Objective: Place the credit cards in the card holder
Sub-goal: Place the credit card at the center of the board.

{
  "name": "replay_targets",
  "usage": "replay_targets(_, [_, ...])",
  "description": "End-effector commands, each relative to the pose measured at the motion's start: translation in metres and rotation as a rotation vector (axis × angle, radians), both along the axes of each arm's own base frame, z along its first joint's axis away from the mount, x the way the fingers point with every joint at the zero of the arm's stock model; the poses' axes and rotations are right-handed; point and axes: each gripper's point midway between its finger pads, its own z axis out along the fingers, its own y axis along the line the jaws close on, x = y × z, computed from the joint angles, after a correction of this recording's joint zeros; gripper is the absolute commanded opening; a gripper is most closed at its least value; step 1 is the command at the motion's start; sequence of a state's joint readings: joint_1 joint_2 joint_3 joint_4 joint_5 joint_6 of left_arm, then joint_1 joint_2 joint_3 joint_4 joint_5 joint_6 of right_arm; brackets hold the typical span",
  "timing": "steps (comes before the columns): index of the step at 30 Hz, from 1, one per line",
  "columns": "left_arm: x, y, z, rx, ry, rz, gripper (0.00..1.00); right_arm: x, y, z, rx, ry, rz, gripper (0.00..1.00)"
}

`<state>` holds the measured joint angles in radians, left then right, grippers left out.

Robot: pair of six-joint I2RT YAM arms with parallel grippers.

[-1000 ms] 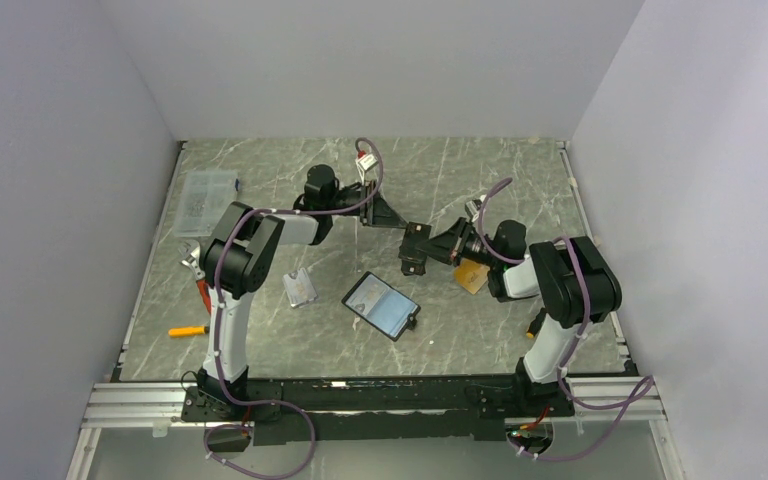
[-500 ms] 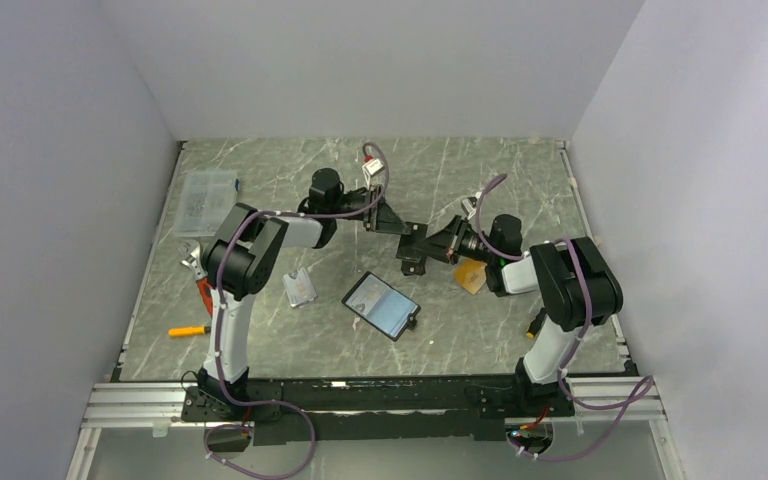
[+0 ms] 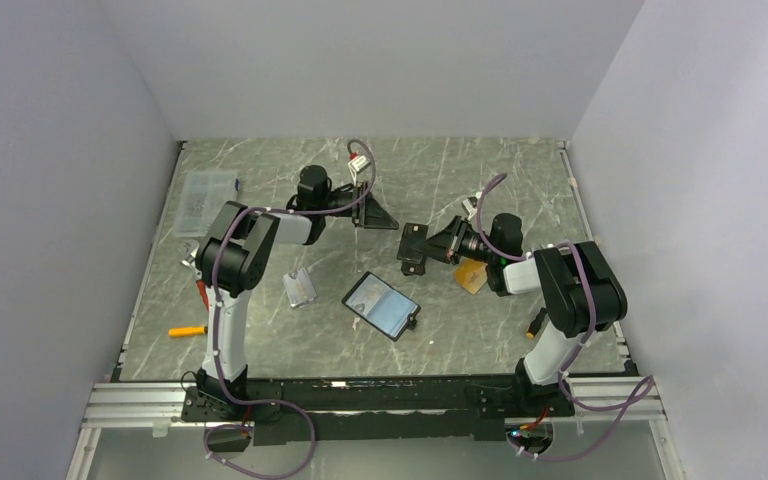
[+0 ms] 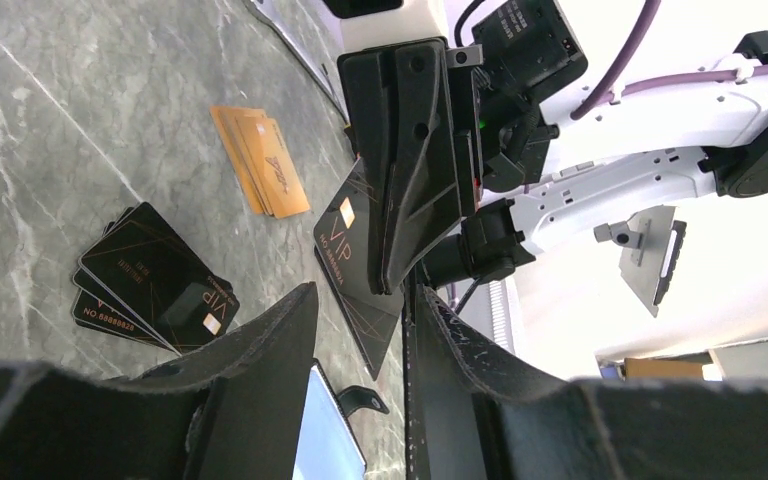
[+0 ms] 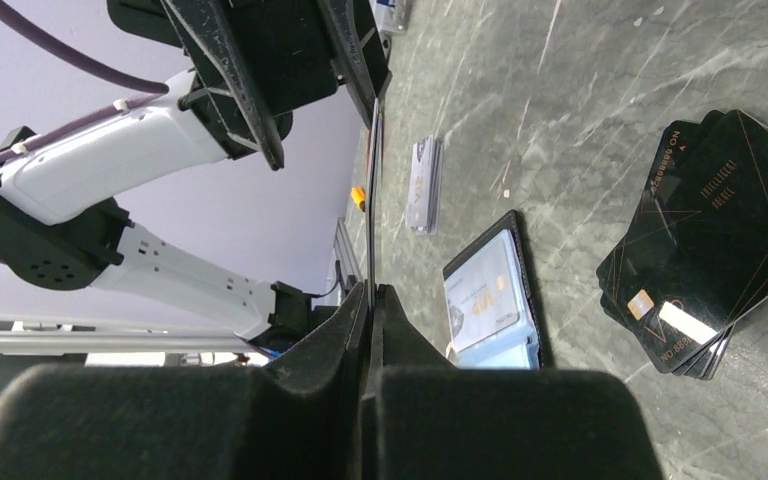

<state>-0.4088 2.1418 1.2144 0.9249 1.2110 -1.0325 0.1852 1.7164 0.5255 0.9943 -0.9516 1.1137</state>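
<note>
While your right gripper (image 5: 370,300) holds at least two black VIP cards (image 4: 343,250) aloft, jaws closed on them, your left gripper (image 4: 365,295) faces them, jaws apart, empty; card holder (image 3: 381,305) open on tabletop (image 3: 460,180) below; next, likely: line card edge to a pocket (image 5: 482,295)

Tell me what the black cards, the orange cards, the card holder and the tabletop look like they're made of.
Black cards: likely plastic, semi-gloss, thin and stiff with gold print.
Orange cards: probably the same plastic, matte tan.
Card holder: black leather-like shell, shiny clear plastic pockets showing reflections.
Tabletop: grey marble-patterned surface, possibly laminate; real stone cannot be told.
</note>
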Motion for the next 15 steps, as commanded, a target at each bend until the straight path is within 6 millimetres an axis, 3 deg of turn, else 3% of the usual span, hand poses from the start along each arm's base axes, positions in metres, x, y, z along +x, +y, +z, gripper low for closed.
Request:
replay_targets(1, [-0.005, 0.0, 0.017, -0.023, -0.075, -0.016, 0.47, 0.002, 0.001, 0.018, 0.008, -0.097, 0.012, 0.0])
replay_targets(9, [-0.01, -0.01, 0.007, -0.008, -0.044, -0.035, 0.49, 0.003, 0.002, 0.024, 0.023, -0.111, 0.014, 0.0])
replay_targets(13, [-0.02, -0.006, 0.002, -0.014, -0.006, -0.046, 0.68, 0.007, 0.001, 0.029, 0.015, -0.126, -0.006, 0.0])
replay_targets(15, [-0.028, -0.005, 0.006, -0.028, -0.007, -0.064, 0.71, 0.01, 0.001, 0.032, 0.017, -0.135, -0.014, 0.0])
